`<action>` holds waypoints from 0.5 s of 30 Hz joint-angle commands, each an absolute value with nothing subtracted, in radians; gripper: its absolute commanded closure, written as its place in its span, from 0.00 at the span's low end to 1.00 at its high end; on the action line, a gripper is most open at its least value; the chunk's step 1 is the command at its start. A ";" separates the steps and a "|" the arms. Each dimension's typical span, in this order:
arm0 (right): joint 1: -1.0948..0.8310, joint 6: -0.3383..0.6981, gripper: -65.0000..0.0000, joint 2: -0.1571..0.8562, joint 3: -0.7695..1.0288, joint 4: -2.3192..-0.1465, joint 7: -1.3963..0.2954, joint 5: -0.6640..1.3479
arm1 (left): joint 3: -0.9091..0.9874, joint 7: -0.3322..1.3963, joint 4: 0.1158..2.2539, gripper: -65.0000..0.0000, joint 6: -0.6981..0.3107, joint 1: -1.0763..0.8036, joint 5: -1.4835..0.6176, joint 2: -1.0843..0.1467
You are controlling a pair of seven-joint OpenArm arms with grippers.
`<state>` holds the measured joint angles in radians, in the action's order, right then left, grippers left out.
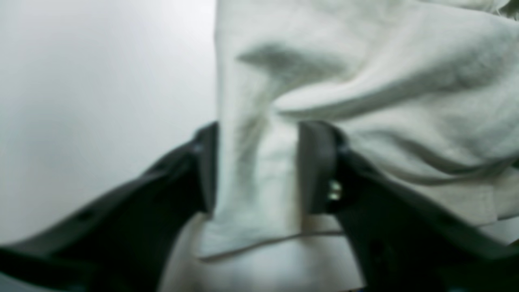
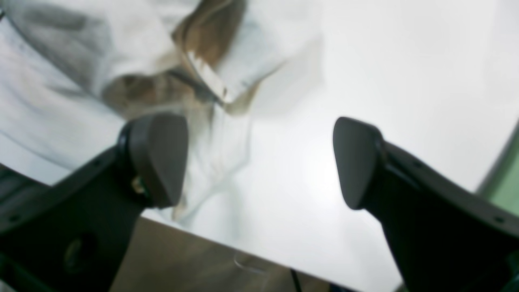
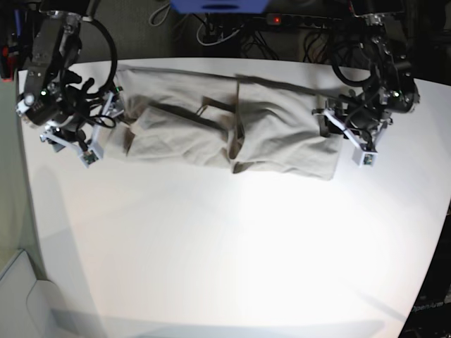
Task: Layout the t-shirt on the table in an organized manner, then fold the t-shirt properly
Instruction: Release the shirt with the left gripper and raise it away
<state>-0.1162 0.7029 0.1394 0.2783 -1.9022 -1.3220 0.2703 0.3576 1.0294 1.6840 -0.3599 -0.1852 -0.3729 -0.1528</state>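
Presently: wrinkled light grey-beige cotton t-shirt (image 3: 225, 130), stretched along far edge of matte white table (image 3: 225, 246). Left gripper (image 1: 257, 166): jaws parted, cloth edge between them, grip uncertain. Right gripper (image 2: 259, 162): spread wide, empty, beside sleeve. Recommended: smooth creases before folding.

Surface: large matte white table (image 3: 225, 260) with rounded edges, filling most of the base view.
On it: light grey-beige cotton t-shirt (image 3: 225, 130), lying directly on the top along the far side, stretched left to right in a long wrinkled band.
Folds: several dark creases across the middle; lower edge uneven.
Bare area: near half of the top, plain white, soft shadow at the near edge.
Wrist views: same white surface (image 1: 101, 101) beside blurred cloth (image 1: 365, 81).
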 commanded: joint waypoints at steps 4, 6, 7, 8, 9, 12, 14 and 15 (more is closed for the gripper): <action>-0.090 0.698 0.11 0.110 0.288 -1.922 -1.359 0.326 | 0.360 1.010 1.721 0.28 -0.361 -0.194 -0.392 -0.159; -0.090 0.698 0.11 0.077 0.297 -1.922 -1.362 0.338 | 0.357 1.010 1.733 0.25 -0.361 -0.196 -0.392 -0.159; -0.090 0.698 0.11 0.058 0.305 -1.922 -1.360 0.337 | 0.357 1.012 1.733 0.25 -0.361 -0.196 -0.392 -0.159; -0.090 0.698 0.11 0.042 0.311 -1.919 -1.357 0.335 | 0.360 1.012 1.733 0.25 -0.361 -0.196 -0.392 -0.159; -0.090 0.698 0.11 0.027 0.320 -1.917 -1.356 0.334 | 0.360 1.012 1.733 0.25 -0.361 -0.196 -0.392 -0.159; -0.090 0.698 0.11 0.008 0.332 -1.916 -1.353 0.334 | 0.360 1.013 1.736 0.25 -0.361 -0.196 -0.392 -0.159; -0.079 0.698 0.11 0.010 0.331 -1.916 -1.353 0.332 | 0.360 1.013 1.735 0.25 -0.361 -0.196 -0.390 -0.160; -0.071 0.698 0.11 0.013 0.331 -1.916 -1.353 0.332 | 0.360 1.013 1.733 0.25 -0.361 -0.196 -0.389 -0.160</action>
<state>-0.0875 0.7033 0.0044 0.3290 -1.9011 -1.3678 0.3191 0.3565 1.0248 1.7149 -0.3614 -0.2043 -0.3790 -0.1520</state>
